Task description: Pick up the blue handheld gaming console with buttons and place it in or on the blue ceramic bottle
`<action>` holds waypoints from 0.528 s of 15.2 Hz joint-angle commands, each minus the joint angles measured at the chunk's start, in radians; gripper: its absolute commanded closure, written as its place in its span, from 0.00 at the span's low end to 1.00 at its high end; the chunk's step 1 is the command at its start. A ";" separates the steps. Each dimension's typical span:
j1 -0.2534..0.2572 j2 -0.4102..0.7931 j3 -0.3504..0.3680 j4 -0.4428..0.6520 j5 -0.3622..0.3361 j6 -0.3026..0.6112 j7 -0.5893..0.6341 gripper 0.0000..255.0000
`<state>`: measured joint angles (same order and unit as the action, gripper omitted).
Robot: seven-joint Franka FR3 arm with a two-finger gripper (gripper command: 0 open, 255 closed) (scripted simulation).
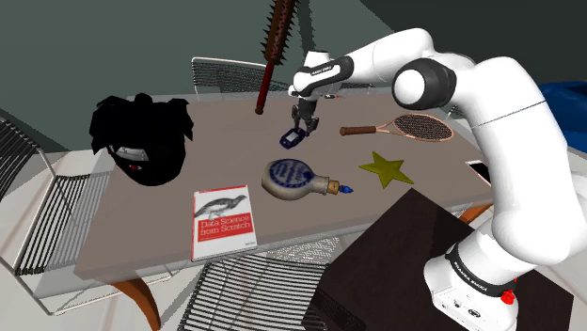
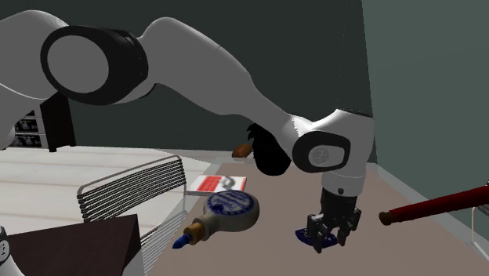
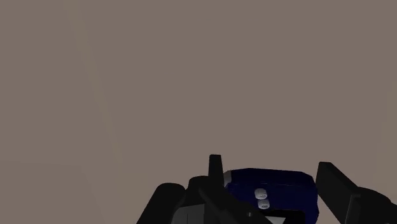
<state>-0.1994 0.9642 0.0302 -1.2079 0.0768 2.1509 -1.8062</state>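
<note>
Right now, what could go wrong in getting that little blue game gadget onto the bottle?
1. The blue-and-white bottle lies on its side, rounded, with a stopper in its neck. The blue console can only rest on a curved flank, so it may slide off or set the bottle rolling.
2. In the wrist view the tool seems to clasp the console by its narrow sides. A light hold could let it tilt or drop on the way.

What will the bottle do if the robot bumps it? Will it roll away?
Probably not far. The bottle lies on its broad round face, so it would likely slide or spin rather than roll. It looks hard, so it shouldn't bend. Its sticking-out neck might make it swing round.
</note>
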 commanded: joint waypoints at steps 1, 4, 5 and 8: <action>0.000 -0.024 0.000 -0.015 0.000 -0.010 0.001 1.00; 0.000 -0.050 0.000 -0.019 0.000 -0.031 0.003 1.00; 0.000 -0.058 0.000 -0.019 0.000 -0.039 0.004 1.00; 0.000 -0.081 0.000 -0.018 -0.001 -0.063 0.006 1.00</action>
<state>-0.1989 0.8940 0.0299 -1.2198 0.0758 2.0934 -1.8000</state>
